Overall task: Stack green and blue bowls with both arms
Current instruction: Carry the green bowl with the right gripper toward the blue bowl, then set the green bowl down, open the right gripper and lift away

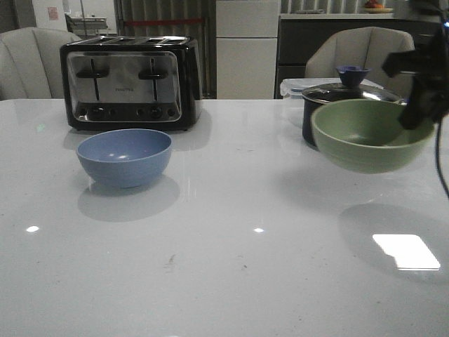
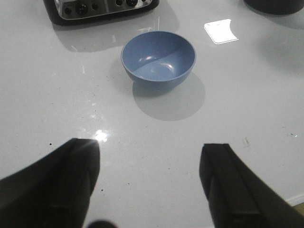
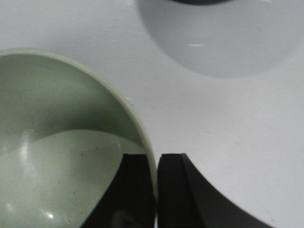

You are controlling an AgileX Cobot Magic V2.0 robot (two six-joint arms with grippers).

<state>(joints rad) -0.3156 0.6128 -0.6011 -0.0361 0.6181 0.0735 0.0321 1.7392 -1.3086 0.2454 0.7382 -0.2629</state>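
The dusty blue bowl [image 1: 125, 156] stands upright on the white table at the left, in front of the toaster; it also shows in the left wrist view [image 2: 158, 59]. My left gripper [image 2: 149, 154] is open and empty, well short of that bowl; it is out of the front view. My right gripper [image 1: 419, 112] is shut on the right rim of the sage green bowl [image 1: 370, 134] and holds it in the air above the table at the right. In the right wrist view the gripper [image 3: 156, 161] pinches the bowl [image 3: 52, 147] wall, one finger inside, one outside.
A black and silver toaster [image 1: 130, 83] stands at the back left. A dark lidded saucepan [image 1: 344, 98] with a blue knob stands just behind the lifted green bowl. A thin black cable [image 1: 440, 165] hangs at the right edge. Chairs stand behind the table.
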